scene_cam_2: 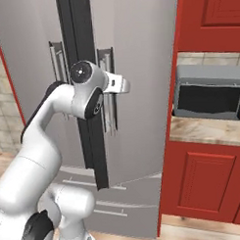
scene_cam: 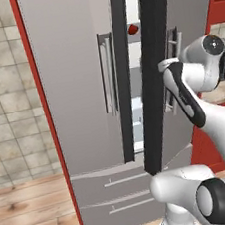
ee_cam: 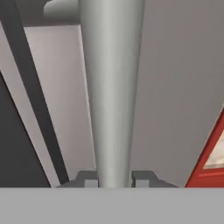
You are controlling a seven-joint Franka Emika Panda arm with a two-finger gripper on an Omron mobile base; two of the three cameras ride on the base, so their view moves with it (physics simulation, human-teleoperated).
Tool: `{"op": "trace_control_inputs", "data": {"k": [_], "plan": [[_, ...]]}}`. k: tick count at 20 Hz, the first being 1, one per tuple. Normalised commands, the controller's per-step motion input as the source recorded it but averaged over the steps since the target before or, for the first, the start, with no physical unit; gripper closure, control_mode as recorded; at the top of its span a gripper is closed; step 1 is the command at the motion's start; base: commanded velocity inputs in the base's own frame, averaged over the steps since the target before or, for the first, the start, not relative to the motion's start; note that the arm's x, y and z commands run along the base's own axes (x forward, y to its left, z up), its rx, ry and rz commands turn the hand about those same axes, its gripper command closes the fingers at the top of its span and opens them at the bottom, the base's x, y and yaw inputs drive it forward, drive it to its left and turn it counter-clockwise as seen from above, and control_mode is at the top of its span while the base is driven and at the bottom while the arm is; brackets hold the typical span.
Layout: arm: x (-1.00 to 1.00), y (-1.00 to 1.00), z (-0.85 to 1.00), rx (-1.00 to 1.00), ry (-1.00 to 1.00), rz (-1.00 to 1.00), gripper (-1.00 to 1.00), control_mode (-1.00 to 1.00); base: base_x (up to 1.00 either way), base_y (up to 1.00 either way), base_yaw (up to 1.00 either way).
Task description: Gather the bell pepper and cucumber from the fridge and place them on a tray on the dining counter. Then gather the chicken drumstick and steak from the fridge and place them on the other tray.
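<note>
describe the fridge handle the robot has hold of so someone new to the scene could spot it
Start at the tall grey fridge left of the red cabinets. Its right door stands slightly ajar, and the right handle is the vertical bar near that door's inner edge. Unlike the matching left handle, it has the gripper shut around it.

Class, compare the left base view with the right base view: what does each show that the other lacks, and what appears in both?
Left base view: a glossy red bell pepper glimpsed through the gap of the part-open door, and the white interior.

Right base view: a grey microwave on a beige counter among red cabinets, and the gripper shut on the right door handle.

Both: the tall grey fridge, its dark door edge, beige wall tiles, and the white arm.
</note>
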Motion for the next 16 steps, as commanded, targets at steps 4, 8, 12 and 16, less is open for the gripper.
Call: {"op": "trace_control_inputs", "data": {"k": [4,8,12,16], "plan": [[-1.0,-0.61,0.0,0.0,-0.11,-0.03,1.0,-1.0,0.0,0.0,0.0],[-0.51,-0.39,0.0,0.0,-0.03,-0.04,1.0,-1.0,0.0,0.0,0.0],[0.0,-0.04,-0.13,-0.01,0.07,0.0,-1.0,-1.0,0.0,0.0,0.0],[-0.41,0.0,0.05,0.0,0.04,0.0,-1.0,-1.0,0.0,0.0,0.0]]}}
